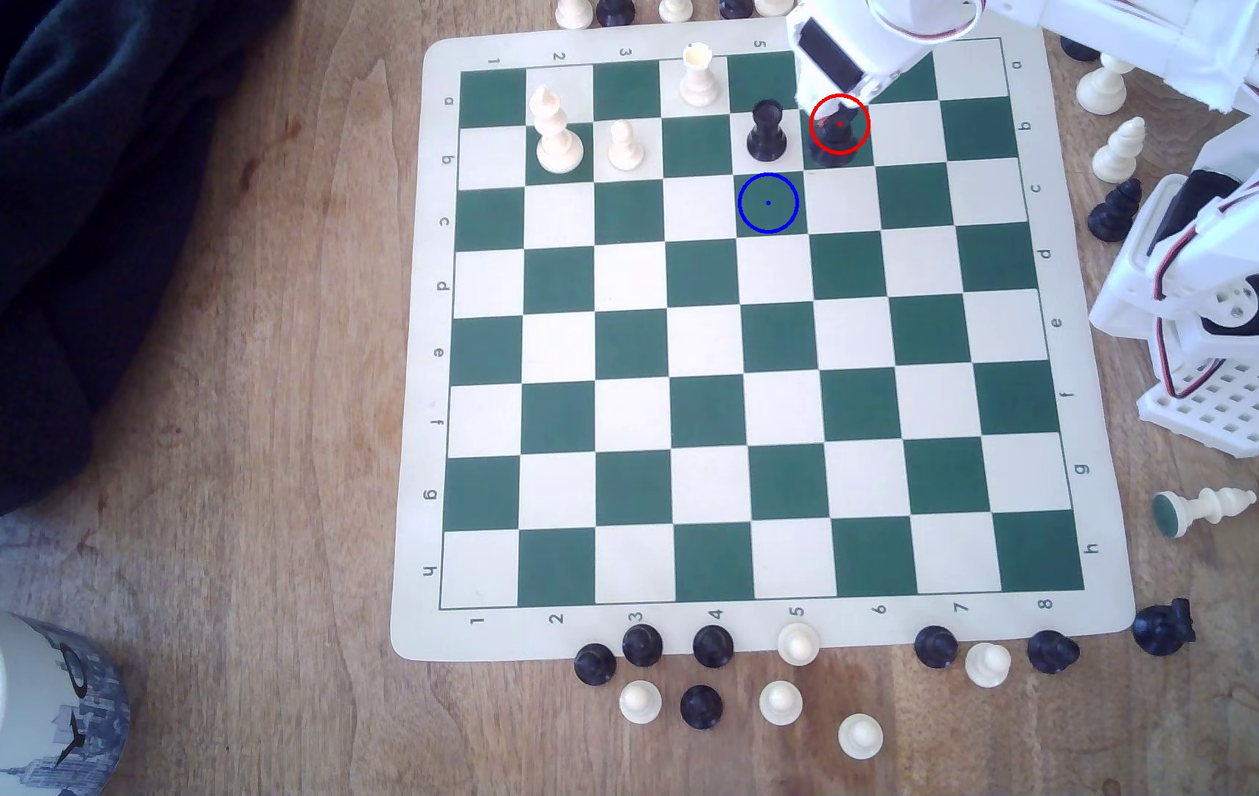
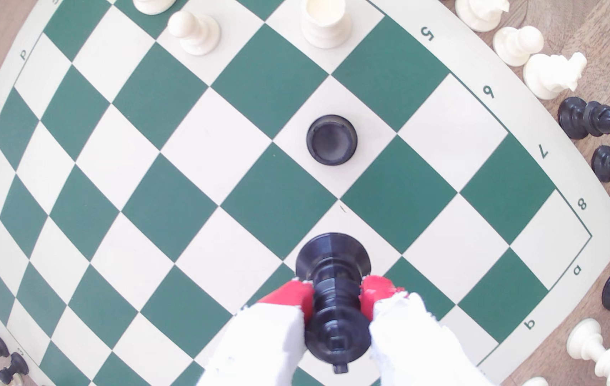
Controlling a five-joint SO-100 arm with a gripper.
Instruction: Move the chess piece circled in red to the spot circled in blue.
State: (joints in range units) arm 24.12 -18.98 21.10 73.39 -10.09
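The chess piece (image 1: 835, 139) is glossy black and is held above the board inside the red ring near the board's far edge in the exterior view. My gripper (image 1: 841, 113) holds it from above. In the wrist view the red-padded fingers (image 2: 298, 297) press on both sides of the slim waist of the chess piece (image 2: 333, 256), so my gripper (image 2: 337, 293) is shut on it. Its base is clear of the board. The spot (image 1: 768, 203) is a dark green square with a blue ring, one square diagonally nearer and toward the exterior view's left.
A shorter black rook (image 1: 766, 132) (image 2: 331, 139) stands one square from the held piece, directly behind the spot. Three white pieces (image 1: 557, 134) stand further to the exterior view's left. Spare pieces (image 1: 711, 673) line the board's edges, and the arm's base (image 1: 1224, 344) is at the right.
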